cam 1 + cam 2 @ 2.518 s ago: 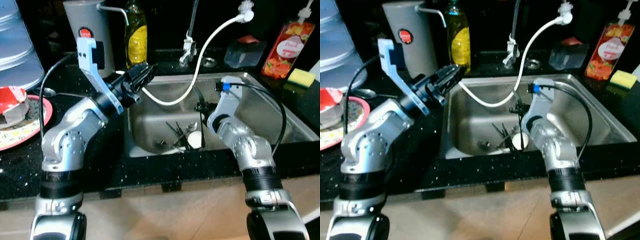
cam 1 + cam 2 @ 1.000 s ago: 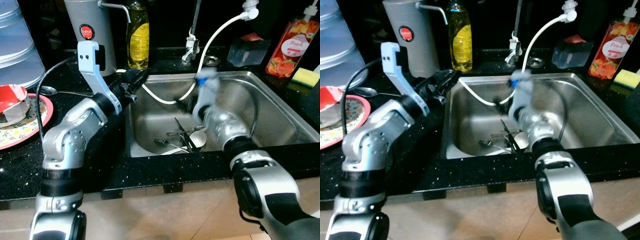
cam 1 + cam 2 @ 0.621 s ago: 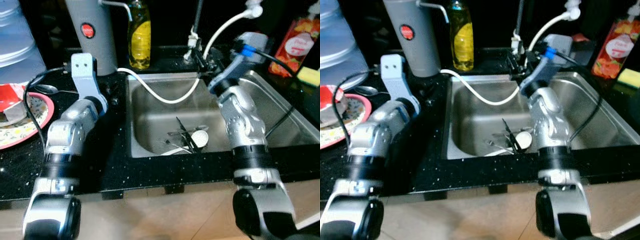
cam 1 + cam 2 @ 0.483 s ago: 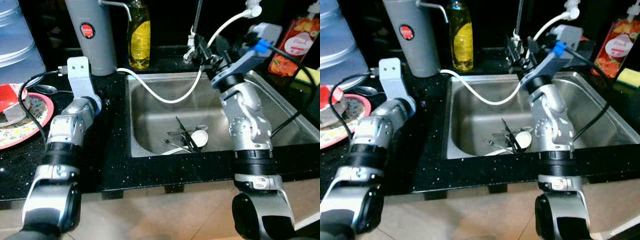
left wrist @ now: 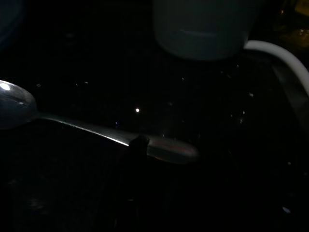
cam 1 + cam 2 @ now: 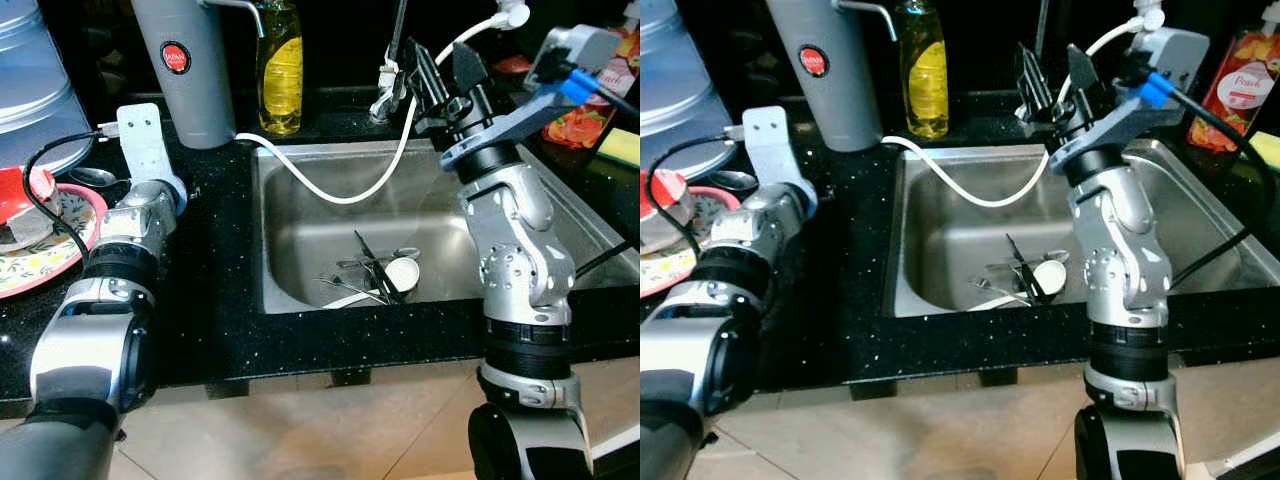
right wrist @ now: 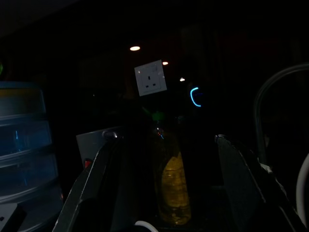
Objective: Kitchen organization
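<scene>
A steel sink (image 6: 300, 300) holds several utensils (image 6: 370, 270) and a small white round piece (image 6: 403, 272). My right gripper (image 6: 438, 62) is raised high above the sink's back edge, beside the tap (image 6: 388, 75). It is open and holds nothing. In the right wrist view its fingers (image 7: 91, 186) stand wide apart, with the yellow soap bottle (image 7: 174, 186) far off between them. My left arm (image 6: 135, 210) reaches over the black counter on the left. My left gripper (image 5: 138, 145) hovers just above the handle of a spoon (image 5: 96, 133) lying there.
A white hose (image 6: 330, 197) loops from the counter across the sink. A grey flask (image 6: 180, 65) and the yellow bottle (image 6: 279, 65) stand at the back. A pink plate (image 6: 45, 255) with a red cup (image 6: 25, 195) sits left. A red bottle (image 6: 1238, 95) and sponge (image 6: 621, 146) are right.
My right gripper has lifted out of the sink to tap height, empty. My left arm has swung away from the sink's edge to the counter by the spoon.
</scene>
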Motion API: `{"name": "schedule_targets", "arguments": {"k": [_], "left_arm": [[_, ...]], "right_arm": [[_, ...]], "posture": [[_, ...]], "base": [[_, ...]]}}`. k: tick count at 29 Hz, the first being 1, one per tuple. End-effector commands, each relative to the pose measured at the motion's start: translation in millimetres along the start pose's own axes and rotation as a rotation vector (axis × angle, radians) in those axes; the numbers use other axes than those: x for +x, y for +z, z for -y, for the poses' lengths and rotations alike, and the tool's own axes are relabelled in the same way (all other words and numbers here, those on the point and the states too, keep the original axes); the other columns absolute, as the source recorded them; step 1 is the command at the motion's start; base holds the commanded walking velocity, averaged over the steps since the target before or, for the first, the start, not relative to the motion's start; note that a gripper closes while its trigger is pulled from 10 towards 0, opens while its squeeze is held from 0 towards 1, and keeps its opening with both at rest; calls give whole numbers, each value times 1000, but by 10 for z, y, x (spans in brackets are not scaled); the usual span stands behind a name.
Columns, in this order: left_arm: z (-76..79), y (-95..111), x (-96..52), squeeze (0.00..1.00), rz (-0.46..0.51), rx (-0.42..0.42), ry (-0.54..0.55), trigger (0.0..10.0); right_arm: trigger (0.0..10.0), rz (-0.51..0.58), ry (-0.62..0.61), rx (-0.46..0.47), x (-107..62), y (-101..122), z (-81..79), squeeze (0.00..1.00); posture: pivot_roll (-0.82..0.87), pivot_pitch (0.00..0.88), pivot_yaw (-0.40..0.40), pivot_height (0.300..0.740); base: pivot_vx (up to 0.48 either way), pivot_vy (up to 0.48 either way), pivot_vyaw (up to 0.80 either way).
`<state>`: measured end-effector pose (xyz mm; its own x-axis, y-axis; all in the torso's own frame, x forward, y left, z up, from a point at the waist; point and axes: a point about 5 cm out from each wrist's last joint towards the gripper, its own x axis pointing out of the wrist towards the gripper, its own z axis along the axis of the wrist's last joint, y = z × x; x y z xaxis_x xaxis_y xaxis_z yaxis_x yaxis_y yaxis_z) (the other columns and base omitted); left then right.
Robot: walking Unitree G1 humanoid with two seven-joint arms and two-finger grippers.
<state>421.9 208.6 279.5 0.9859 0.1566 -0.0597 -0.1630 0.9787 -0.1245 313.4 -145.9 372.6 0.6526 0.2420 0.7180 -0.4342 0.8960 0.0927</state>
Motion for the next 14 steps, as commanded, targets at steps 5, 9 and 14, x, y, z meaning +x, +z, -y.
{"name": "schedule_targets", "arguments": {"k": [5,9,14], "left_arm": [[-89,93,19,0,26,-3,33,10000],[-127,140,20,0,46,10,44,10000],[-141,160,22,0,49,-1,19,10000]], "right_arm": [[10000,-16,-8,-72,-71,77,4,0],[10000,-27,-26,-97,-109,63,35,0],[10000,-22,-35,-100,-143,78,2,0]], "posture": [[-115,213,76,740],[-112,225,88,740],[-113,248,99,740]], "base": [[0,0,0],[0,0,0],[0,0,0]]}}
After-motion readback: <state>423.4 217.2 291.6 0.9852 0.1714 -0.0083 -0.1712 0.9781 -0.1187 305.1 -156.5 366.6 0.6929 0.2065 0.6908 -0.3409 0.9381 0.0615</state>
